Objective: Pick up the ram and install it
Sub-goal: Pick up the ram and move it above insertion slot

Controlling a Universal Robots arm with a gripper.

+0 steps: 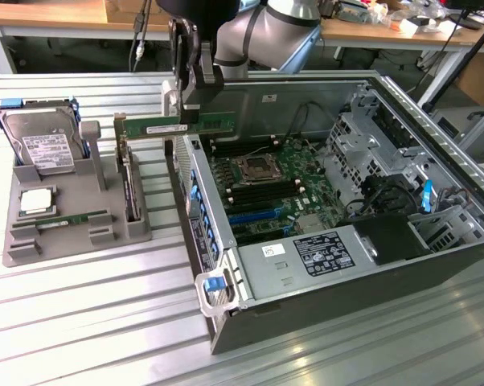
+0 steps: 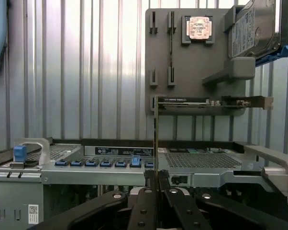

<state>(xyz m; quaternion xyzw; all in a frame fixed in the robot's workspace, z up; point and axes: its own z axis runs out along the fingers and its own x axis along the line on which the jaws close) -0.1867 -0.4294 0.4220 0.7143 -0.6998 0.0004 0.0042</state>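
My gripper [image 1: 191, 107] is shut on the ram [image 1: 157, 127], a long green stick with a white label. It hangs level in the air above the open computer case's wall [image 1: 195, 201], on the exterior view's left of the motherboard [image 1: 266, 181]. The dark memory slots [image 1: 244, 149] lie just beyond and below it. In the wrist view the ram [image 2: 156, 139] is edge-on, a thin line rising from between my fingertips [image 2: 157, 181]. A second stick like it [image 1: 65, 220] lies in the grey holder tray [image 1: 25, 249].
The holder tray [image 2: 192, 72] also carries a silver hard drive [image 1: 41, 149], a processor chip [image 1: 37, 201] and an upright card with a metal bracket [image 1: 129, 181]. The case has drive cages [image 1: 371, 137], cables and a power supply [image 1: 322, 253]. Everything rests on a ribbed metal table [image 1: 89, 322].
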